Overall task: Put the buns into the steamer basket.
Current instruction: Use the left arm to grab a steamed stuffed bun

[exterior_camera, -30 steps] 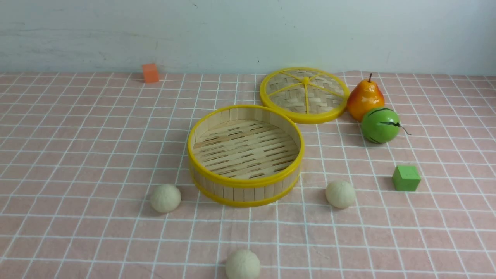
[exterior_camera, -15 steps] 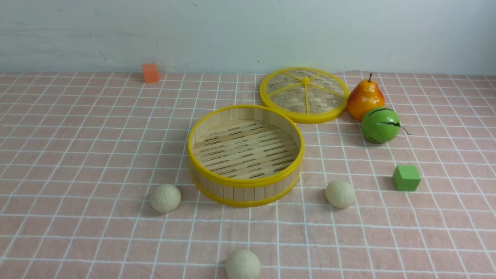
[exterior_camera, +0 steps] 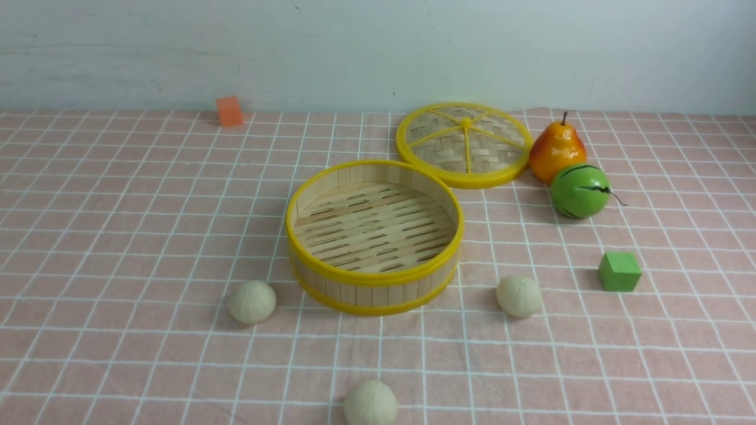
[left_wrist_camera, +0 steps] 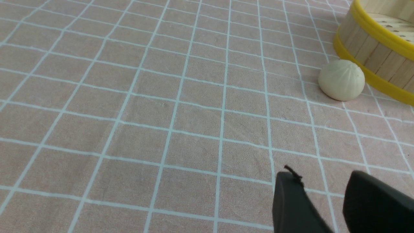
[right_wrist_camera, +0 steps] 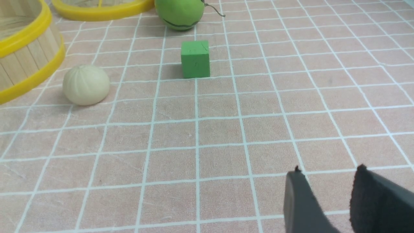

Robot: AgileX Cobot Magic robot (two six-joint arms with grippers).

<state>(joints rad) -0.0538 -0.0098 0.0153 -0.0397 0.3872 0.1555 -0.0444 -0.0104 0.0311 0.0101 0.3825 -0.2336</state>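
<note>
Currently the left gripper and right gripper stand parted and empty; an off-centre pinch may send the round buns (all outside the steamer basket) rolling away

— What lies on the pink cloth with the white grid?
— Far back, right of the middle, a flat round woven bamboo lid with a yellow rim and spokes. A glossy orange-yellow pear stands upright just beside its right edge.
— And nearer?
— A green ball with dark stripes sits close in front of the pear; whether they touch, I cannot tell. A small green cube lies nearer still, apart. A small orange cube rests far left, by the pale wall.
</note>
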